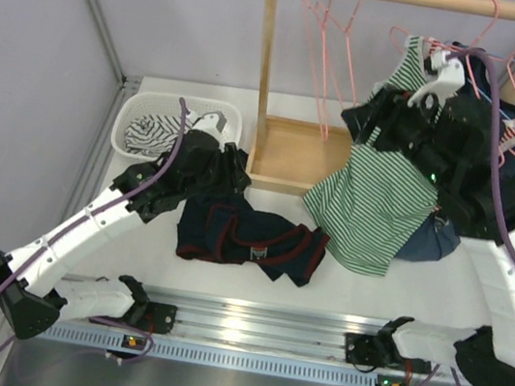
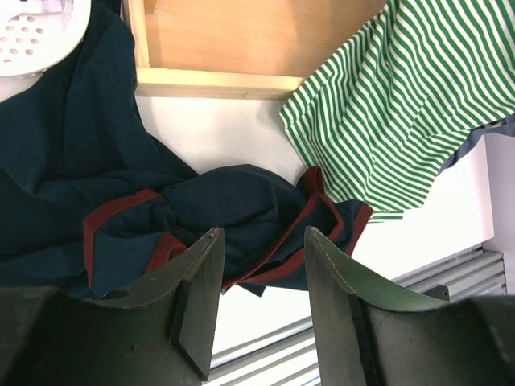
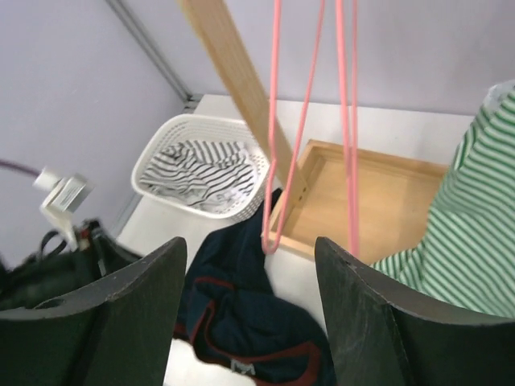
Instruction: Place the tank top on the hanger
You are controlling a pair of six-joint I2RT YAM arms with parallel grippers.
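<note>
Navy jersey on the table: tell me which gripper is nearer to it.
Left. The left gripper hovers at the edge of the navy jersey, jaws open; the right gripper is raised by the pink hangers, well away.

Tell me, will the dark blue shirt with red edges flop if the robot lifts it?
Probably floppy: the shirt lies crumpled in soft folds. It would likely dangle and unfold from one pinch. It looks thin, so it is probably light.
</note>
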